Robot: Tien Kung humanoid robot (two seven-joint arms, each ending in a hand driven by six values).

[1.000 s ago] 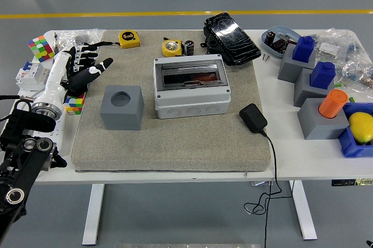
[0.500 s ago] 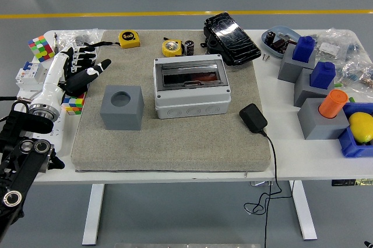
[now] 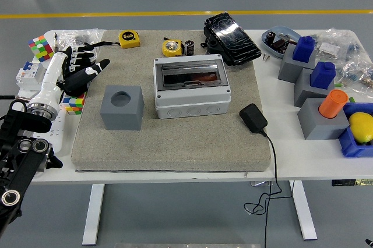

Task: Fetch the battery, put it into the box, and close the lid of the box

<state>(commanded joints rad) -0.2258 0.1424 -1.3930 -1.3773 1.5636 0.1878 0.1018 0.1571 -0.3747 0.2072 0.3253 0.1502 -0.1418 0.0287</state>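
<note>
Nearest me the pad [image 3: 169, 143] is bare along its front, which leaves working room. My left arm comes in from seven o'clock, white forearm angled up toward eleven, and my left hand [image 3: 81, 72] hovers over the pad's left edge at about nine o'clock, fingers loosely spread, thumb out toward the middle, grasping nothing. My right hand is out of view. Just right of the hand sits the grey block [image 3: 122, 107]; past it, at centre, the box [image 3: 190, 87] faces me with its clear lid down, so I judge it must be opened before anything goes in. The battery [image 3: 189, 48] stands upright at twelve o'clock, just behind the box beside a yellow tape [image 3: 171, 47], well apart from my hand.
</note>
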